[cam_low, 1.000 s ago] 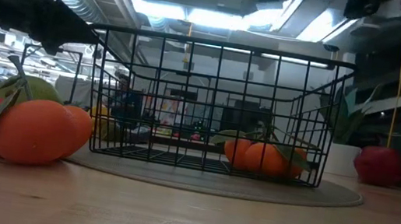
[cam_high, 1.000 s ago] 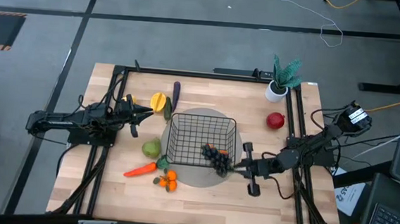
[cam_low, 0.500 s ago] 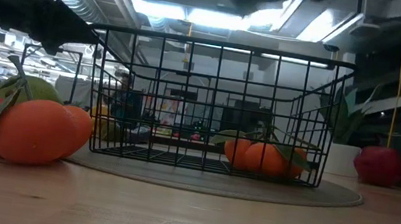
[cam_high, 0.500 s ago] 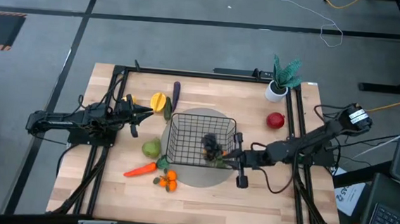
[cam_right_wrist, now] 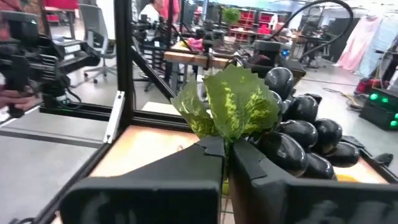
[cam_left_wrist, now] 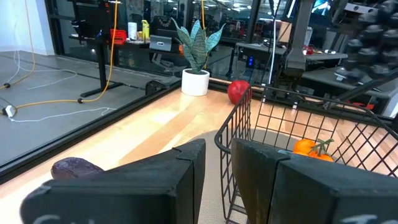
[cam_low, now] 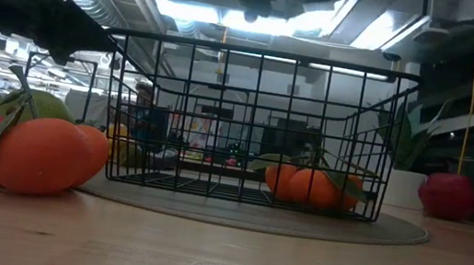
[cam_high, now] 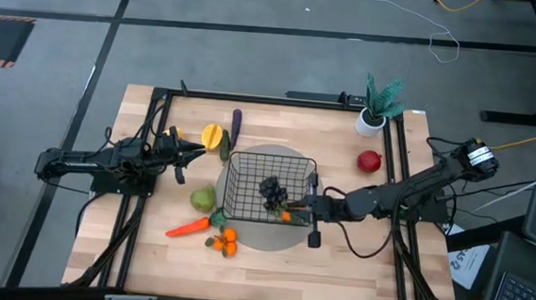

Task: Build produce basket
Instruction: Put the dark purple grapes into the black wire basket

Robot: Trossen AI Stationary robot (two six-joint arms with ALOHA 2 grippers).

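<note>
**Grapes held over the basket**

The square black wire basket (cam_high: pixel 268 188) sits mid-frame in the high view, on a round grey mat (cam_high: pixel 264 237). The low view shows small oranges (cam_low: pixel 311 186) inside it. The right gripper (cam_high: pixel 286 206) is pinched tight on the dark grapes (cam_high: pixel 271 190) above the basket. The left gripper (cam_high: pixel 198 148), centre left, is a little open and holds nothing.
</note>
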